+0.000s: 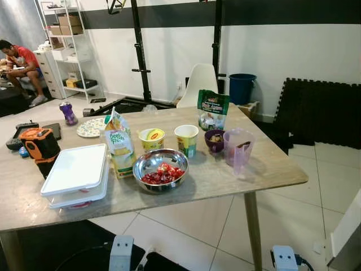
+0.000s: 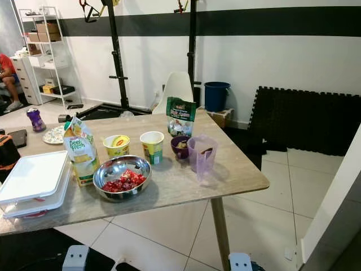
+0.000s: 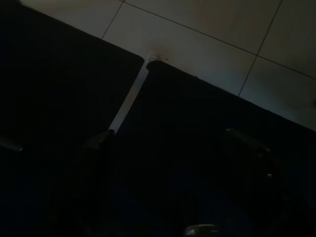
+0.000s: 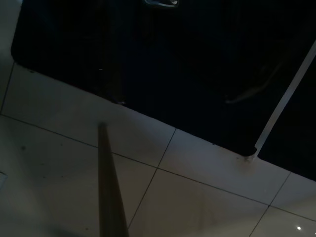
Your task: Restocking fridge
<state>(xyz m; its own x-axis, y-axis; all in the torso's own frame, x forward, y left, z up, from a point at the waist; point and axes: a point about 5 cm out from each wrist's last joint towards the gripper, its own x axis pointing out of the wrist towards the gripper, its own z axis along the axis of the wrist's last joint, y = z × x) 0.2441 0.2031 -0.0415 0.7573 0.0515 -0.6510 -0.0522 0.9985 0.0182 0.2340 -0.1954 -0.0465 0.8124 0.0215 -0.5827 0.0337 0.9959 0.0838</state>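
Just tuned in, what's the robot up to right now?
Nothing is being handled yet. The robot stands at the table, which holds a steel bowl of red food, a white lidded box, cups, a carton and a pink jug. Both arms hang low over the floor tiles. A person sits in the far corner.

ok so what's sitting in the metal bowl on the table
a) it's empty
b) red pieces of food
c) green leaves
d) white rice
b: the metal bowl near the front edge of the table holds a heap of red pieces of food, beside the white lidded container.
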